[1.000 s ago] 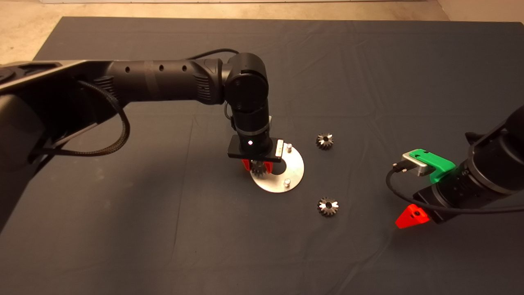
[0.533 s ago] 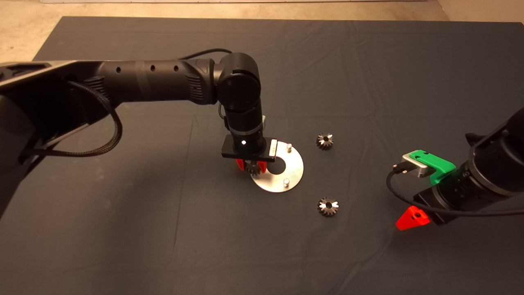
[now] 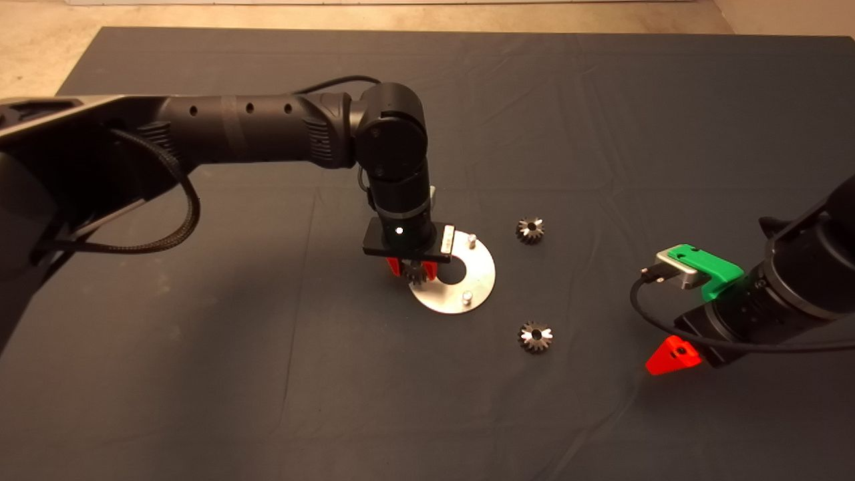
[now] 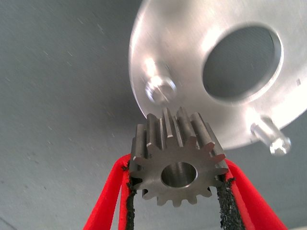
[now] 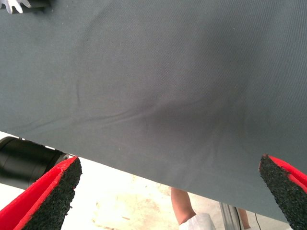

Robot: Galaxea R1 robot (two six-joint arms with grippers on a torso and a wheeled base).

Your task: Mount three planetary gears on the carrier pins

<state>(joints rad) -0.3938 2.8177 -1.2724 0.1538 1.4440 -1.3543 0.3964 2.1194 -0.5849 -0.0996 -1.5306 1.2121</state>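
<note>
Currently the left pincer (image 4: 177, 191) clamps one planetary gear (image 4: 178, 160) by its toothed flanks, just above the nearest carrier pin (image 4: 160, 90). Rigid, smooth steel may slip; grip opposite teeth. Two gears (image 3: 530, 230) lie on the tabletop (image 3: 200, 374). The right pincer (image 5: 168, 189) waits open.

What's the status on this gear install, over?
Left gripper shut on first gear, poised above carrier pin. Right gripper open, parked at mat edge. Two gears loose on mat. Path clear.
</note>
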